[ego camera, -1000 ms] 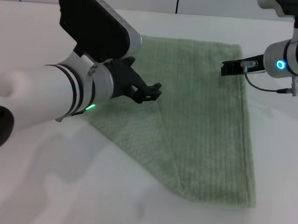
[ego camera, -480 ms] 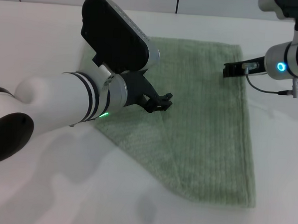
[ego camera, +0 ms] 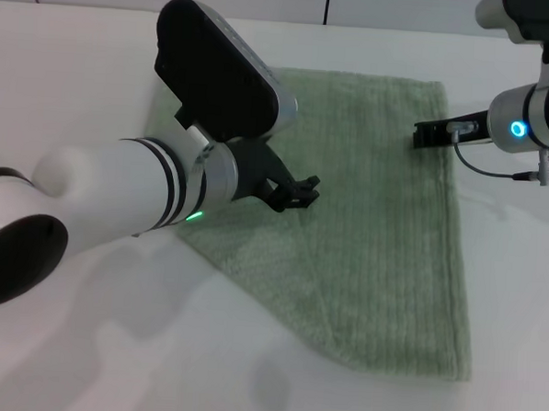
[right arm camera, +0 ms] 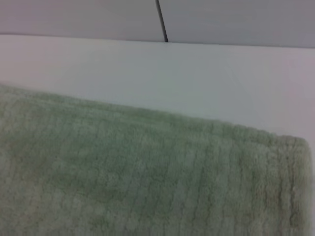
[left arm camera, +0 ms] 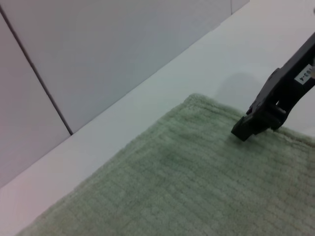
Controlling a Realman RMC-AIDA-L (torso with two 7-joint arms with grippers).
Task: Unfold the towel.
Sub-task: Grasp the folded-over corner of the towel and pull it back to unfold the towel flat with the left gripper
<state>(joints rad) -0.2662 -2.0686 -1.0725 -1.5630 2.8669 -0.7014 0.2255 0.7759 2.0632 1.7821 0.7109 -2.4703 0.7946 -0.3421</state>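
The pale green towel (ego camera: 374, 229) lies flat on the white table, with a diagonal fold edge running along its left side. My left gripper (ego camera: 296, 194) hovers over the towel's middle left, by the fold line, with its black fingers apart and nothing between them. My right gripper (ego camera: 427, 134) is at the towel's right edge near the far right corner, shut, with its tip down on the cloth. The left wrist view shows that tip (left arm camera: 244, 131) touching the towel (left arm camera: 172, 187) near its far corner. The right wrist view shows a large stretch of the towel with its far edge (right arm camera: 147, 162) and far right corner, and the table and wall beyond.
The white table (ego camera: 83, 343) extends on all sides of the towel. A pale wall with a dark seam (ego camera: 327, 4) runs along the far edge. My left arm's large black and white body (ego camera: 216, 83) covers the towel's far left part.
My left arm has moved right and a little nearer, carrying its gripper from the towel's left part toward its middle. The right gripper has shifted slightly right. The towel has not moved.
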